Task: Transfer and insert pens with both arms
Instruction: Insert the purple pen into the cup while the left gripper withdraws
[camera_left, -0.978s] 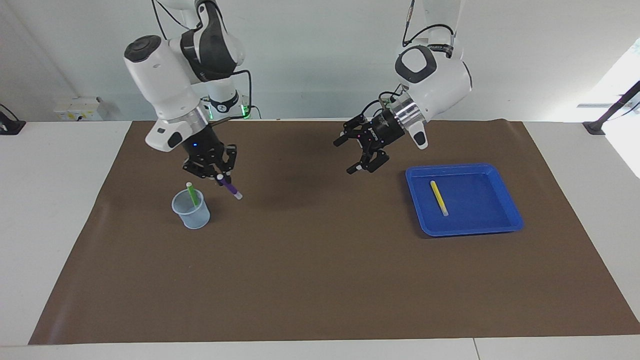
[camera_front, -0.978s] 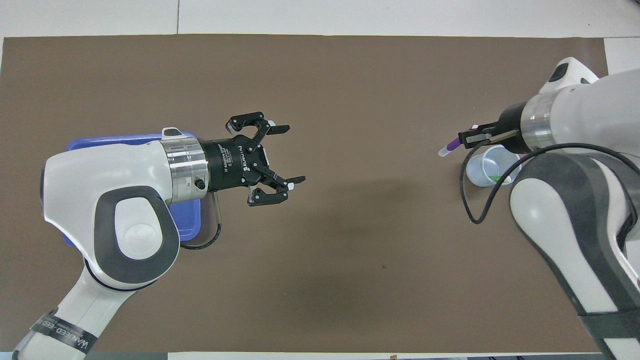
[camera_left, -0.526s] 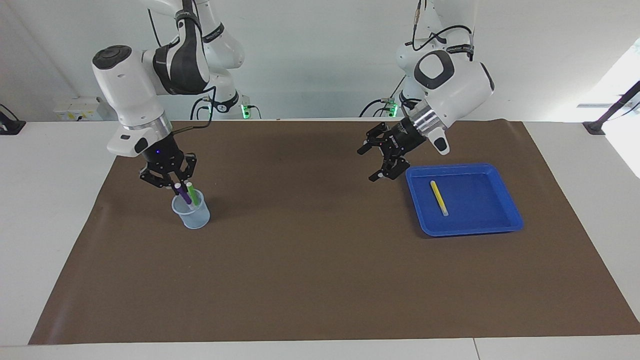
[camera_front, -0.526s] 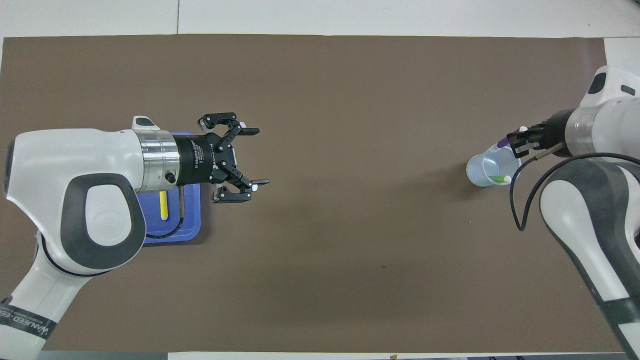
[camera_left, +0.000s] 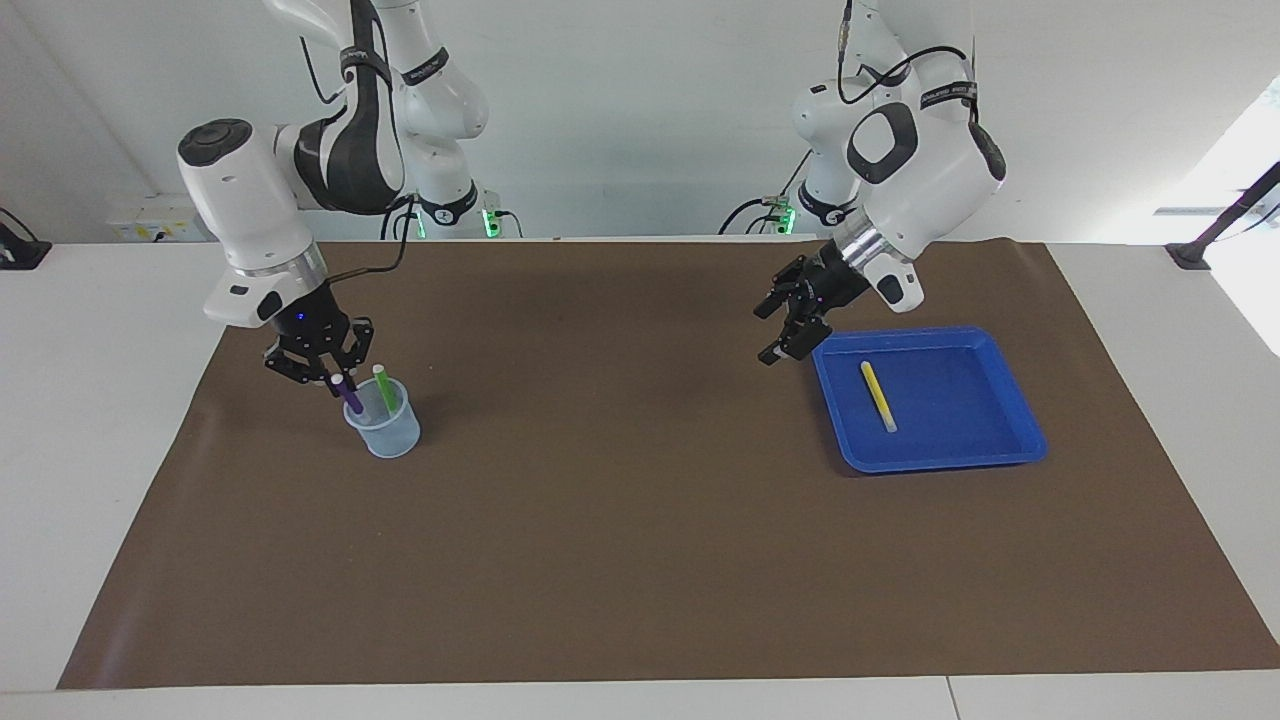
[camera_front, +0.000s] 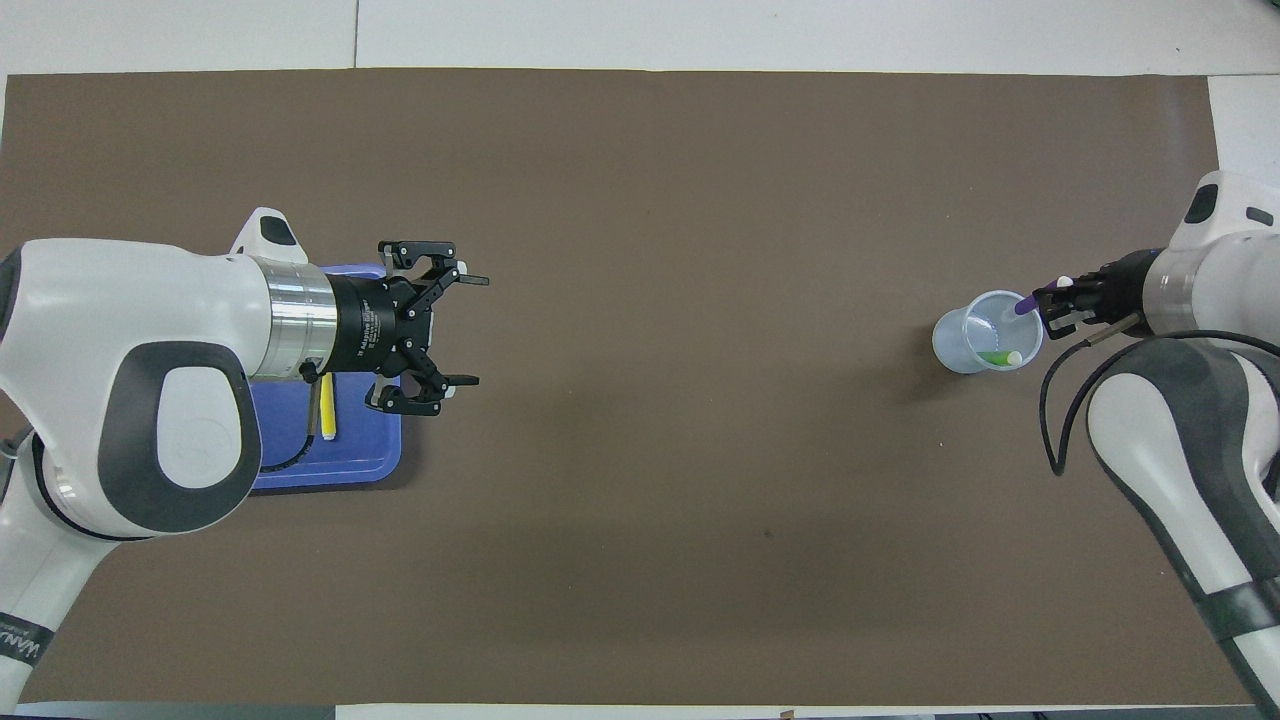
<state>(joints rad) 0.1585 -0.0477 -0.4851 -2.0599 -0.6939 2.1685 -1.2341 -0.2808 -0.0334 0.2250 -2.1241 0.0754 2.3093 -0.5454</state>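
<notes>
Comparing views, we found the yellow pen (camera_left: 878, 396) lay fully visible in the blue tray (camera_left: 1010, 452) only from the facing camera; overhead, the left arm covered most of the tray. We could read some lettering on the left arm. The right gripper (camera_left: 332, 379) gripped the purple pen (camera_left: 350, 397), its tip now lowered into the clear cup (camera_left: 385, 430) beside the green pen (camera_left: 385, 388). The left gripper (camera_left: 782, 340), jaws wide and empty, had drawn back to the tray's edge.
</notes>
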